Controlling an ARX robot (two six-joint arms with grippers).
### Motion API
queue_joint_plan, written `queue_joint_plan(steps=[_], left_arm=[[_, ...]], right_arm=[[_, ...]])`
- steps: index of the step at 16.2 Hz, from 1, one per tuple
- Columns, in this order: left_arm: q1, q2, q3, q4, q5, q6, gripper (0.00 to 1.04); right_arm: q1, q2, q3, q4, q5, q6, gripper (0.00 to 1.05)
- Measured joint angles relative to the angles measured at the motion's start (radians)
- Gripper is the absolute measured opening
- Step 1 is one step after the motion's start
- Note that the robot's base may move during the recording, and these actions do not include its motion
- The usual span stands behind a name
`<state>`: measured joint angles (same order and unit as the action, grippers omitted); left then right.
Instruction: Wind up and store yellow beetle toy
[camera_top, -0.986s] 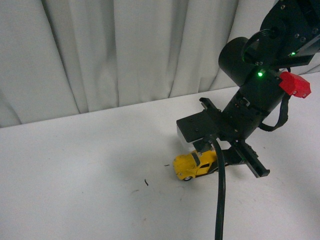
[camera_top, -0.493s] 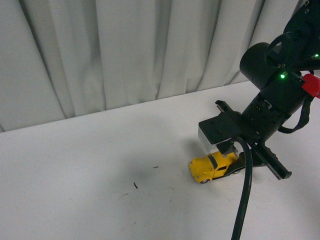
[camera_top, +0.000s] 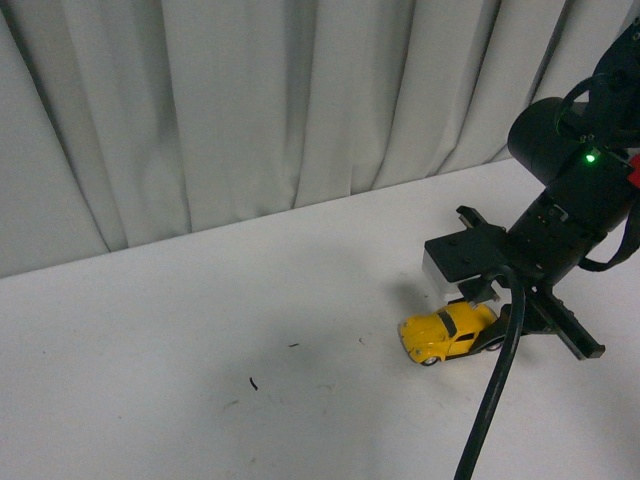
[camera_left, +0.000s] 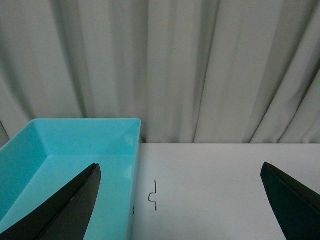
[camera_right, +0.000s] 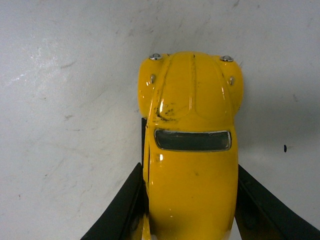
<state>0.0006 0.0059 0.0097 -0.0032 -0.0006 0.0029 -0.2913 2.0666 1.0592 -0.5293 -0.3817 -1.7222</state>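
The yellow beetle toy (camera_top: 447, 334) sits with its wheels on the white table (camera_top: 200, 330) at the right of the front view, nose pointing left. My right gripper (camera_top: 482, 322) is shut on its rear half. In the right wrist view the toy (camera_right: 190, 150) fills the middle, and the black fingers (camera_right: 122, 210) press on both its sides. My left gripper (camera_left: 185, 200) is open and empty, its dark fingertips (camera_left: 75, 200) wide apart above the table beside a turquoise bin (camera_left: 60, 160). The left arm is out of the front view.
A white curtain (camera_top: 250, 100) hangs along the table's far edge. The right arm's black cable (camera_top: 490, 400) runs down to the front edge. Small dark specks (camera_top: 252, 382) mark the table. A thin black squiggle (camera_left: 153, 196) lies on the table beside the bin.
My right gripper has moved to the right along the table with the toy in it. The toy's wheels stay on the surface.
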Motion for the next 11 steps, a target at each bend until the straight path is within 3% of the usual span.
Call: queue_joint_plan(steps=[5, 6, 11], left_arm=[[0.0, 0.0, 0.0, 0.0, 0.0, 0.0, 0.98], [0.0, 0.0, 0.0, 0.0, 0.0, 0.0, 0.98], [0.0, 0.0, 0.0, 0.0, 0.0, 0.0, 0.98]], right_arm=[[-0.012, -0.002, 0.003, 0.0, -0.003, 0.0, 0.42], [-0.011, -0.002, 0.001, 0.009, -0.009, -0.002, 0.48], [-0.01, 0.006, -0.005, 0.019, -0.011, 0.001, 0.98]])
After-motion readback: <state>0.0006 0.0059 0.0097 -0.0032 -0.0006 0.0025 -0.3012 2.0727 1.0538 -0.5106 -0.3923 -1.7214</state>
